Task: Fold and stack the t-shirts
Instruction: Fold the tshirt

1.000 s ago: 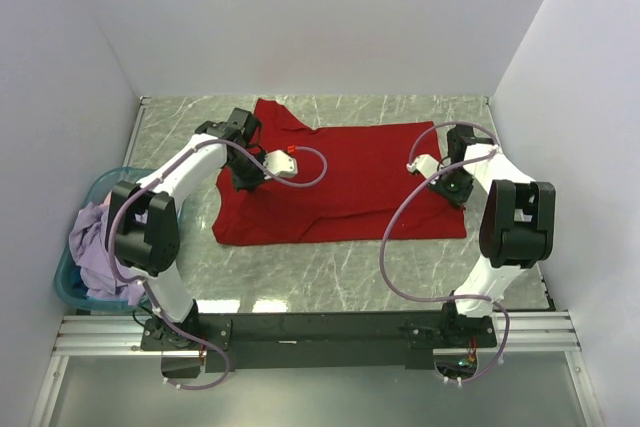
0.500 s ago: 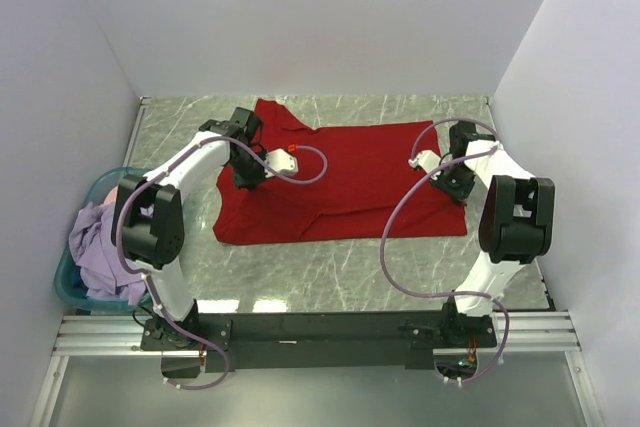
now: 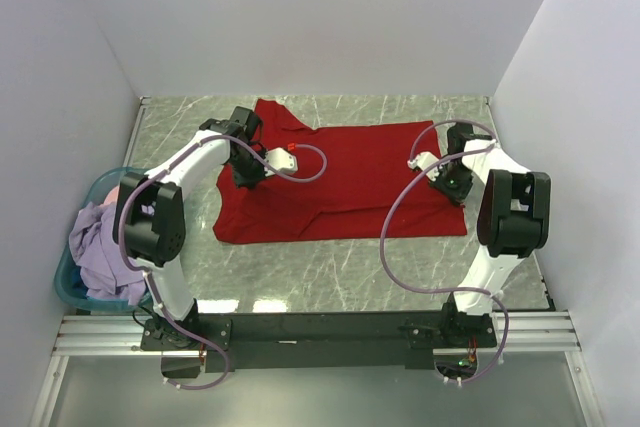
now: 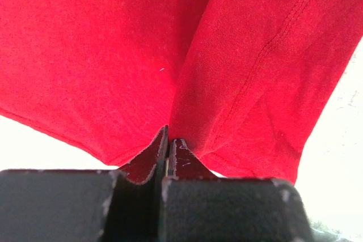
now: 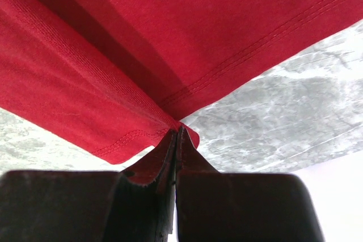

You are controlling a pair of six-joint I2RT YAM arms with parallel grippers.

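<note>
The left gripper (image 4: 169,140) is clenched on the red t-shirt (image 3: 350,177): in the left wrist view its two fingers are pressed together and a fold of the red cloth is caught between their tips. The right gripper (image 5: 177,134) is closed in the same way on a corner of the shirt, where the double stitching of the hem can be seen, and the marble table (image 3: 330,267) is visible just behind this corner. From the top camera the shirt is seen lying spread on the far half of the table, between the two arms. One sleeve is pointed toward the back wall at the far left. The left gripper is placed at the left side of the shirt, below this sleeve, and the right gripper is placed at the right edge, near the front corner. The near edge of the shirt is laid almost straight across the table. A blue basket (image 3: 68,287) is found at the left edge, well apart from the shirt, and lavender clothes (image 3: 100,247) are piled in it.
</note>
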